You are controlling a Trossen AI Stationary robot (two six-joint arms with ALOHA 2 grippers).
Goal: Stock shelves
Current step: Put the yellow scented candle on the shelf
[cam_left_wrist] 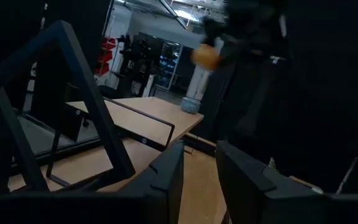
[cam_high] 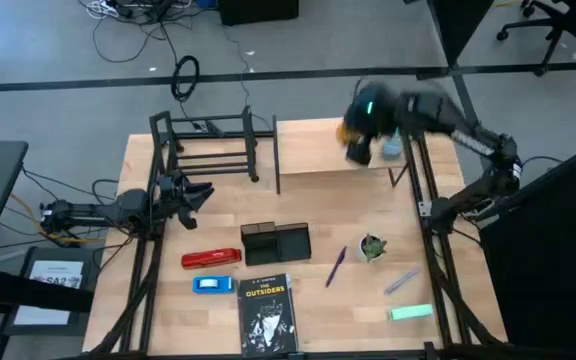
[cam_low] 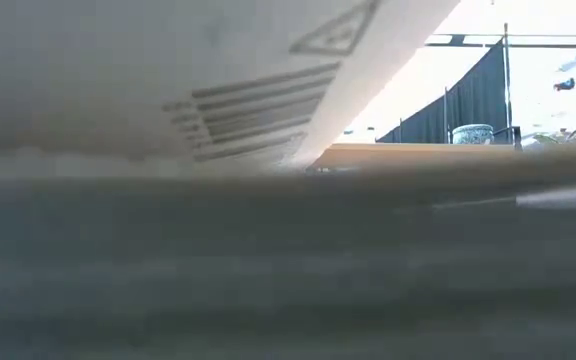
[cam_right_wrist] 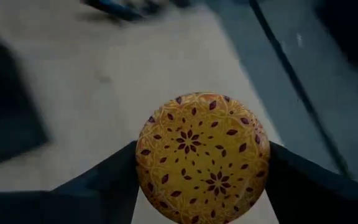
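Note:
My right gripper (cam_high: pixel 353 140) hangs over the light wood shelf (cam_high: pixel 318 150) at the table's far side, shut on a round orange piece (cam_right_wrist: pixel 202 155) with a dark red leaf pattern. A pale blue cup (cam_high: pixel 393 148) stands on that shelf top beside it. The black tube-frame rack (cam_high: pixel 213 145) stands at the far left. My left gripper (cam_high: pixel 196 192) waits open just near of the rack, with nothing between its fingers (cam_left_wrist: pixel 166 177). The left wrist view shows the orange piece (cam_left_wrist: pixel 204 56) high above the wood shelf (cam_left_wrist: pixel 148 112). My right gripper pinches the round orange piece between its two fingers, one on each opposite side of its round edge (cam_right_wrist: pixel 143 163). The fingers come from above, slanting down. The piece's patterned round face is toward the wrist camera, and it is lifted clear above the wood shelf.
On the near half of the table lie a black mesh organizer (cam_high: pixel 276 240), a red stapler (cam_high: pixel 211 258), a small blue thing (cam_high: pixel 213 284), a black book (cam_high: pixel 268 312), a purple pen (cam_high: pixel 336 267), a little potted plant (cam_high: pixel 372 246) and a green block (cam_high: pixel 410 313). Something close blocks most of the low view.

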